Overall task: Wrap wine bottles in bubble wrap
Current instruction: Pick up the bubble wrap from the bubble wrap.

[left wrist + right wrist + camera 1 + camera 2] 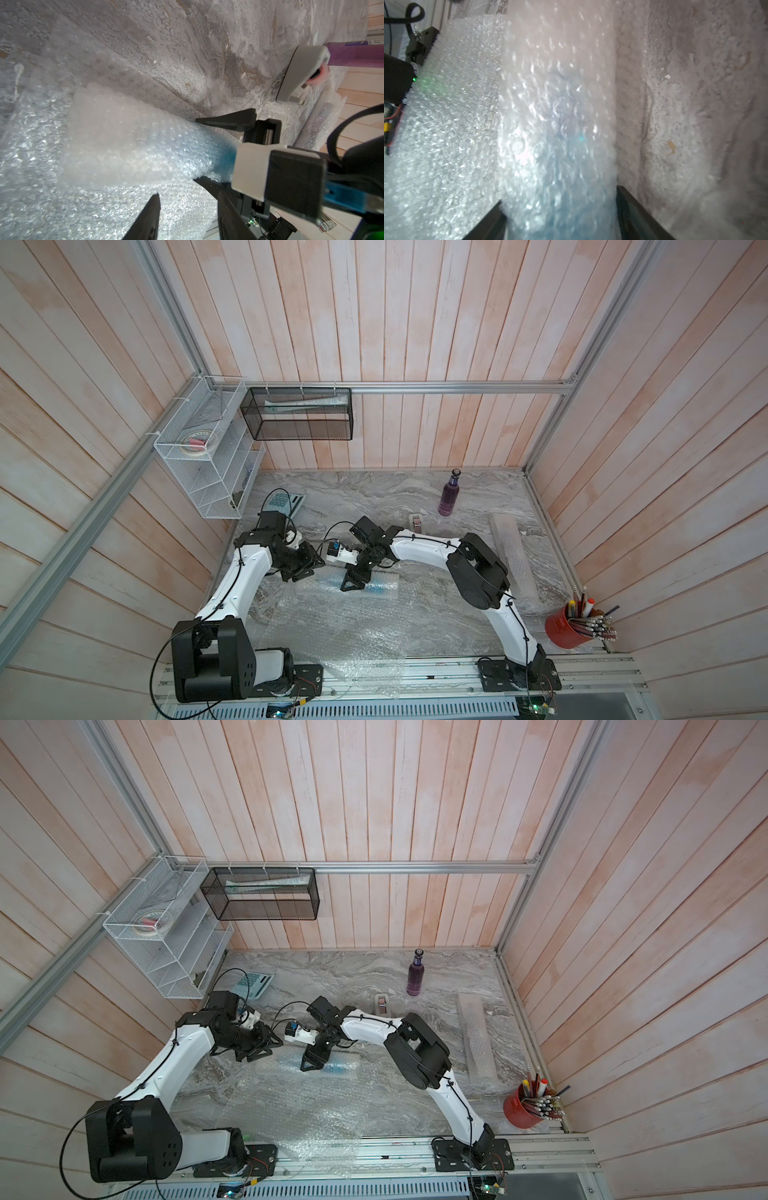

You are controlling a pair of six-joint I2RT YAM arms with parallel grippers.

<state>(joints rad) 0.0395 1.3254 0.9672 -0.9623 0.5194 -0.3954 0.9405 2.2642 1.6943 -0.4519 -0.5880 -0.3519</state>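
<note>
On the surface a wide bubble wrap sheet lies flat, its far edge rolled over the lying blue bottle. The right tool straddles that roll; the left tool, jaws apart, holds nothing. Best to roll toward the free sheet with both ends level and taut. The purple bottle and tape dispenser stand behind, out of the way.

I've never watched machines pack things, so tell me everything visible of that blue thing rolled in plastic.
The blue bottle lies on its side near the middle of the marble table, rolled inside translucent bubble wrap; only a blue glow shows through, its cap and neck hidden. The roll rests on the sheet's loose remainder, spread toward the robot's bases. The right claw straddles it, one finger against each side.
</note>
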